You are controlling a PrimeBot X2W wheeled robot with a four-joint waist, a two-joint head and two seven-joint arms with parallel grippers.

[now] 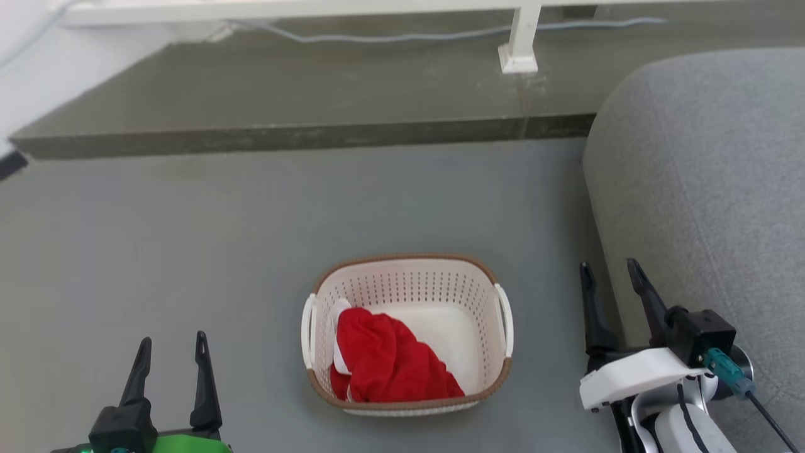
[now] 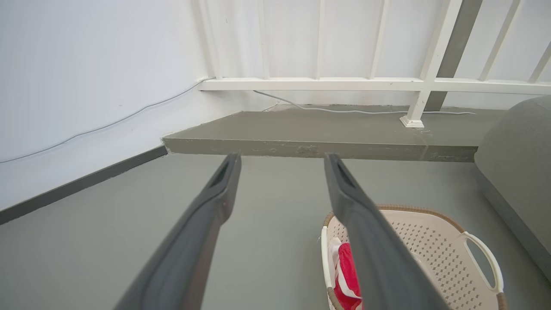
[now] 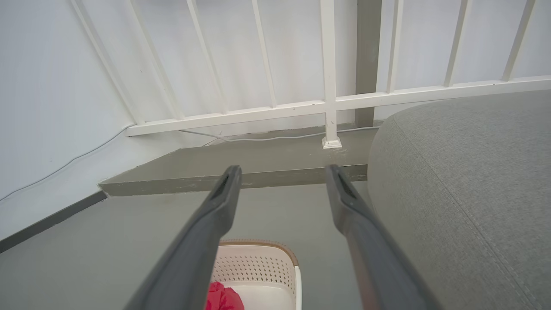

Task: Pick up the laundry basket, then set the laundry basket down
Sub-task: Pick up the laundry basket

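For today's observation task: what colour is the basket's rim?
Brown, around the laundry basket; clearest in head view.

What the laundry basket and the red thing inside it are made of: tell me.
The laundry basket looks like moulded cream plastic, smooth and matte: regular rows of holes, rigid walls. Its brown rim looks woven, though possibly moulded plastic. The red cloth is soft fabric, judging by its folds.
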